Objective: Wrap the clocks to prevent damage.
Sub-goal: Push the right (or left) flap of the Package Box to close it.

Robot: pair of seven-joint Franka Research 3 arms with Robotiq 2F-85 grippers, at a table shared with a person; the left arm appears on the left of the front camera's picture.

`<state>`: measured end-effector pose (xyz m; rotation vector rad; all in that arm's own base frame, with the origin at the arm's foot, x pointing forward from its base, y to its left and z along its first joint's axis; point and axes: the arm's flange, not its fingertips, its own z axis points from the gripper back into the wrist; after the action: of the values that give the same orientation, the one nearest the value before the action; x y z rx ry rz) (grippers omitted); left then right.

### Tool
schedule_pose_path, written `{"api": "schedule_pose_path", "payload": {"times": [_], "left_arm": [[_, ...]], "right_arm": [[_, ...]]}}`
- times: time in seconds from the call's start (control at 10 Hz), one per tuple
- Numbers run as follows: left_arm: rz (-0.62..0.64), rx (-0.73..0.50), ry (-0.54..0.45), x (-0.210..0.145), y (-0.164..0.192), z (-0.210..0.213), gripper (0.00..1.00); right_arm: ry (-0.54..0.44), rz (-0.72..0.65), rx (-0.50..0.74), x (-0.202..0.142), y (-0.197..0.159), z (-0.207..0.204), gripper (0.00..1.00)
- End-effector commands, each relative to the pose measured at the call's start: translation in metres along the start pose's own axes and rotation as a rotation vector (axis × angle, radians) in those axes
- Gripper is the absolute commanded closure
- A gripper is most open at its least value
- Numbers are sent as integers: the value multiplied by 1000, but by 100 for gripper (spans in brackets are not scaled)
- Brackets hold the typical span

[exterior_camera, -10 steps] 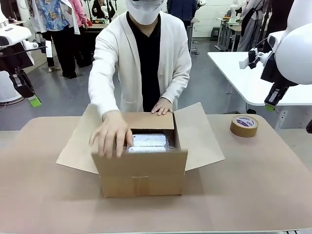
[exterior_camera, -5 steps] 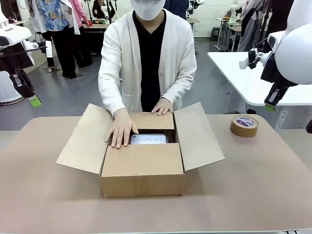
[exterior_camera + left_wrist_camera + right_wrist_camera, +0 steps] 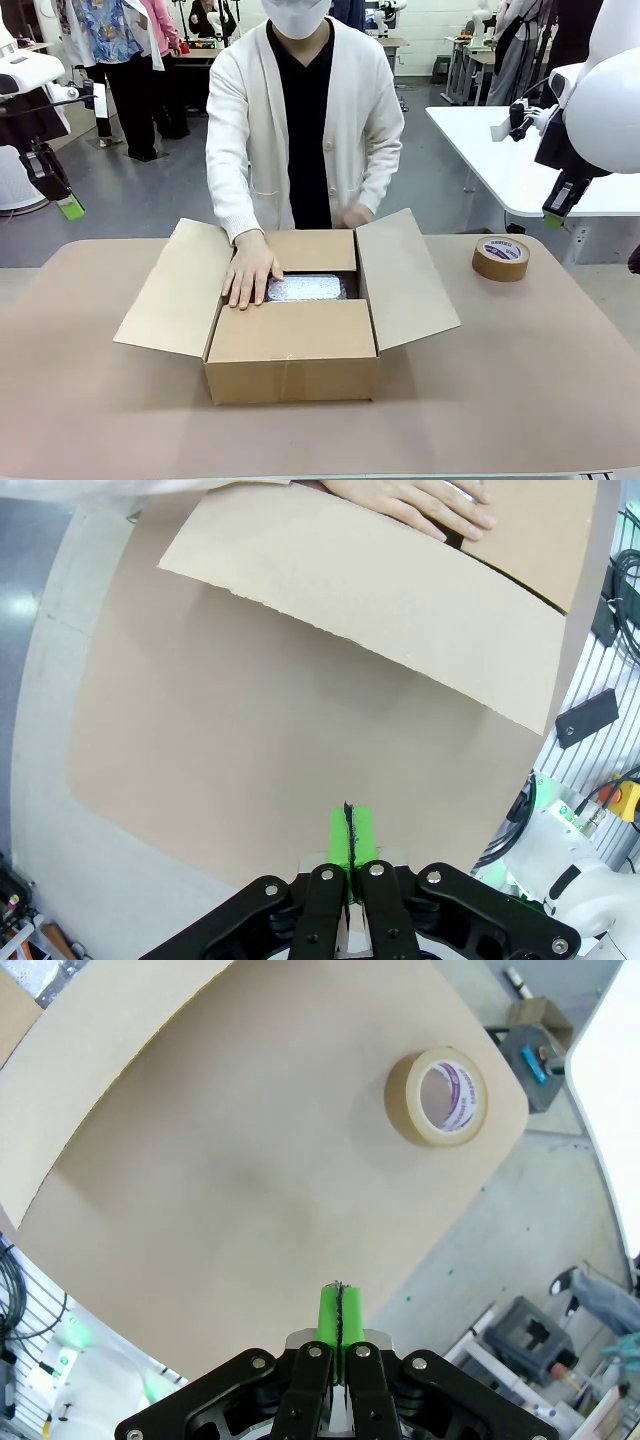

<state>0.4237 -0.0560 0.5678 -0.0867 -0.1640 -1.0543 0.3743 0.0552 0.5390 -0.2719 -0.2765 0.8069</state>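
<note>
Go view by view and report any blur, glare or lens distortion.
Front view: evenly lit and sharp, except the person's hand behind the far flap of the carton, which looks motion-blurred; the bubble-wrap bundle glints. Left wrist view: the wide-angle lens bows the table edge; the left gripper is crisp. Right wrist view: same bowing; tape roll sharp.

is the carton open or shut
Partly open: the carton has its near and far flaps folded in, its side flaps spread out, and the bundle shows through the gap.
</note>
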Motion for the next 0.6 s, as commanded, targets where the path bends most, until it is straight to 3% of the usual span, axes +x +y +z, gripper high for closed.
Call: {"api": "schedule_pose_path", "payload": {"times": [0.0, 0.2, 0.5], "left_arm": [[20, -10, -7, 0, -1, 1, 99], [20, -10, -7, 0, -1, 1, 99], [20, -10, -7, 0, -1, 1, 99]], "right_arm": [[10, -16, -3, 0, 2, 1, 99], [0, 0, 0, 0, 0, 0, 99], [-124, 244, 156, 13, -3, -23, 99]]}}
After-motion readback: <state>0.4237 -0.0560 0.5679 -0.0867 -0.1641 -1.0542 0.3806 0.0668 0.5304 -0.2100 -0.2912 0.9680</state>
